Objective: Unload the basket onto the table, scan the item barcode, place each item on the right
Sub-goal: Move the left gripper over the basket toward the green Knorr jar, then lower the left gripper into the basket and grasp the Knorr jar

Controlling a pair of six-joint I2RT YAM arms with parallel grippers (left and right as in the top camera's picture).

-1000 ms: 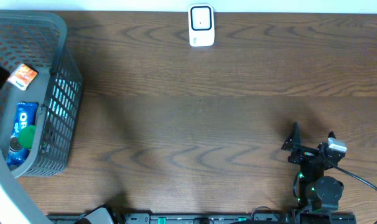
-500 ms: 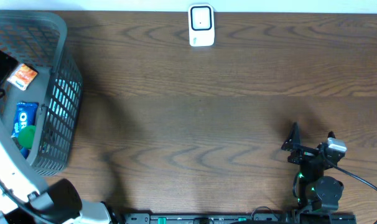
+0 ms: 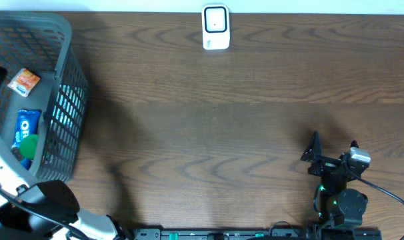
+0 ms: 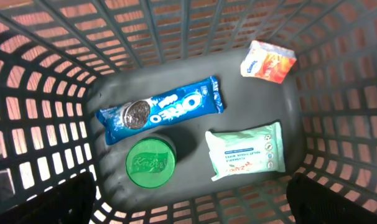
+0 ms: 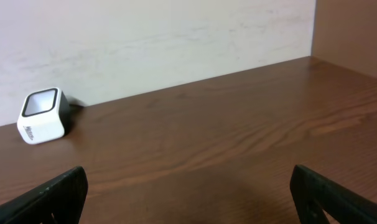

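A dark wood-grain table (image 3: 222,133) runs up to a pale wall at the back. At its left end stands a grey mesh basket (image 3: 70,100), the largest thing on it, with four items lying on its floor, none of them gripped. The left gripper (image 4: 188,208) hangs above the inside of the basket, fingers spread wide at the lower corners of its wrist view and closed on nothing. The right gripper (image 3: 335,141) sits low at the near right of the table, well apart from the basket, its fingers likewise wide apart and empty, facing the back wall. A white barcode scanner (image 3: 215,28) stands at the far edge, near the middle, just in front of the wall. In the basket, a blue Oreo pack (image 4: 160,110) lies across the floor; a pale green wipes packet (image 4: 246,150) lies near it; a round green-lidded tub (image 4: 150,163) sits just beside the Oreo pack; a small orange-and-white carton (image 4: 269,62) rests against a basket wall.
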